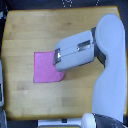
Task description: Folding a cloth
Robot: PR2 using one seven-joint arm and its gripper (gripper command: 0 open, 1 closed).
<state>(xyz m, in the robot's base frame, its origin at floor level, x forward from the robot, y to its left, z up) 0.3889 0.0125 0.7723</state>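
Observation:
The pink-magenta cloth lies flat on the wooden tabletop, left of the middle in the exterior view. My arm reaches in from the exterior view's right. Its grey-white forearm and wrist housing hang over the cloth's right edge and hide that part of it. The gripper's fingers are hidden under the housing, so I cannot tell whether they are open or shut, or whether they touch the cloth. The cloth's lower right corner looks rounded where it shows below the wrist.
The table's edges run along the exterior view's left, top and bottom. A dark object sits at the left edge of the view. A pale strip lies along the bottom edge.

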